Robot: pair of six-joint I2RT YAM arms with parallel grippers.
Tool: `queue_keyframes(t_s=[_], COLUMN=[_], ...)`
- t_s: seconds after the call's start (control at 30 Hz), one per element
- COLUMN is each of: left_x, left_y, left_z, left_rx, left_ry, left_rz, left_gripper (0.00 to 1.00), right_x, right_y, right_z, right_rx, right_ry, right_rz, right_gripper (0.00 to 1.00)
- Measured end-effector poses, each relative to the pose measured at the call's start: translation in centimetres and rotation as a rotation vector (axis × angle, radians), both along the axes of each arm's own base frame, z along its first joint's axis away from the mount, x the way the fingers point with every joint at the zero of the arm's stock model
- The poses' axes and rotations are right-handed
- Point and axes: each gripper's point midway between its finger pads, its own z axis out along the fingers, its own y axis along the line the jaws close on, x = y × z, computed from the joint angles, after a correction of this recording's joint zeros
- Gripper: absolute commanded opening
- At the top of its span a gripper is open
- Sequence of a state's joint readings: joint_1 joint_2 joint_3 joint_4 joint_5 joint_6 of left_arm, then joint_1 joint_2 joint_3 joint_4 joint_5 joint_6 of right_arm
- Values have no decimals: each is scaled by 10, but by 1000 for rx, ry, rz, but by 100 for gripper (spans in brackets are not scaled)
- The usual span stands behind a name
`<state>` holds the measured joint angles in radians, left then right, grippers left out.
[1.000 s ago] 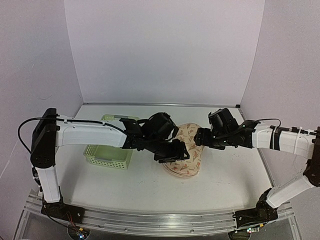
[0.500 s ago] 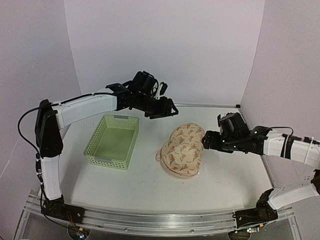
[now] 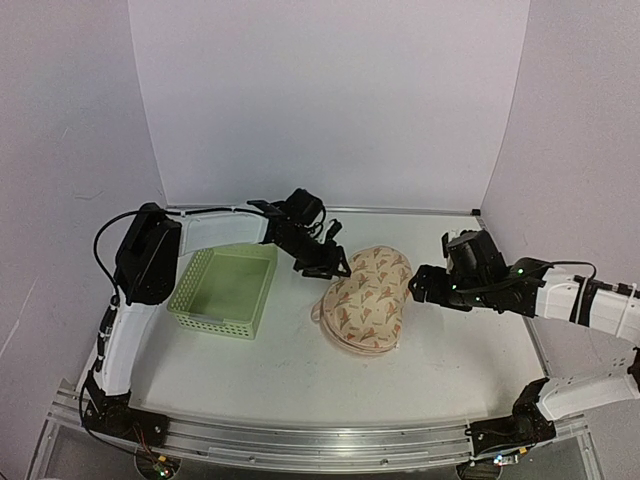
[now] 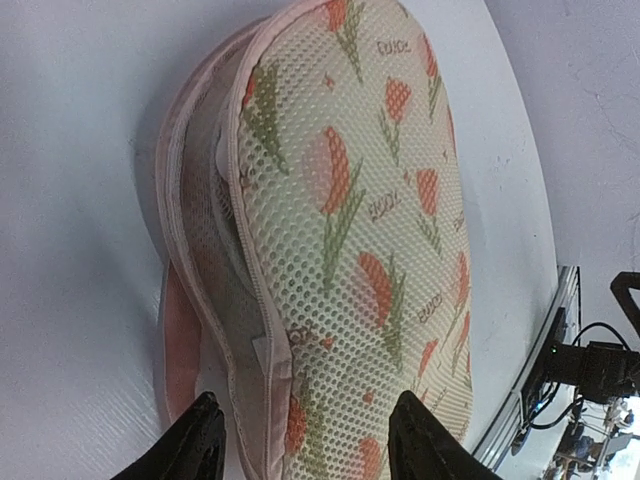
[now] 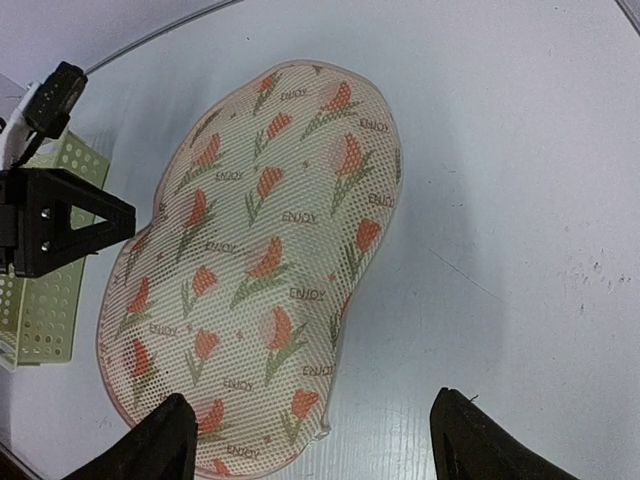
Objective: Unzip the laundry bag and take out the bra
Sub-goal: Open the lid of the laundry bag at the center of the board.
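Observation:
The laundry bag [image 3: 365, 300] lies flat mid-table, beige mesh with a red-and-green tulip print. My left gripper [image 3: 335, 265] is open and empty, low at the bag's far-left end. In the left wrist view the bag [image 4: 370, 230] fills the frame; its pale pink zip edging [image 4: 262, 330] and pink side loop [image 4: 178, 350] lie just ahead of my left gripper [image 4: 305, 450]. My right gripper [image 3: 415, 283] is open and empty beside the bag's right edge, and in its wrist view it [image 5: 320, 445] hovers over the bag [image 5: 255, 260]. The bra is hidden.
A light green plastic lattice basket [image 3: 225, 290] stands left of the bag, close to the left arm, and also shows in the right wrist view [image 5: 45, 310]. White walls close in the back and sides.
The left arm lifted off the bag, swung high to the back, then came down to the bag's far-left end. The right gripper drew back a little to the right.

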<state>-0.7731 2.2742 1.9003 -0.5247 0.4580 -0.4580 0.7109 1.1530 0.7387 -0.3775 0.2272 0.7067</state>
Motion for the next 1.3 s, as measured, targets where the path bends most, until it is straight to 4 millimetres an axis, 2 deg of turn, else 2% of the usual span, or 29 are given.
queue_keyframes(t_s=[0.13, 0.4, 0.57, 0.83, 1.1, 1.3], left_x=[-3, -1, 3, 10, 17, 15], left_y=[-2, -7, -10, -6, -4, -6], left_z=[-10, -4, 0, -19, -15, -18], left_rx=[2, -27, -45, -20, -29, -36], left_ry=[24, 28, 24, 43, 41, 65], left_rz=[-22, -40, -44, -26, -9, -10], left_gripper=[51, 38, 36, 37, 32, 30], right_x=[0, 0, 0, -2, -6, -6], right_y=[0, 1, 1, 0, -3, -4], right_z=[0, -3, -3, -6, -14, -12], right_rx=[2, -3, -3, -5, -11, -4], right_ry=[1, 8, 8, 16, 32, 28], right_rz=[2, 2, 2, 2, -3, -6], right_gripper=[81, 80, 79, 79, 78, 78])
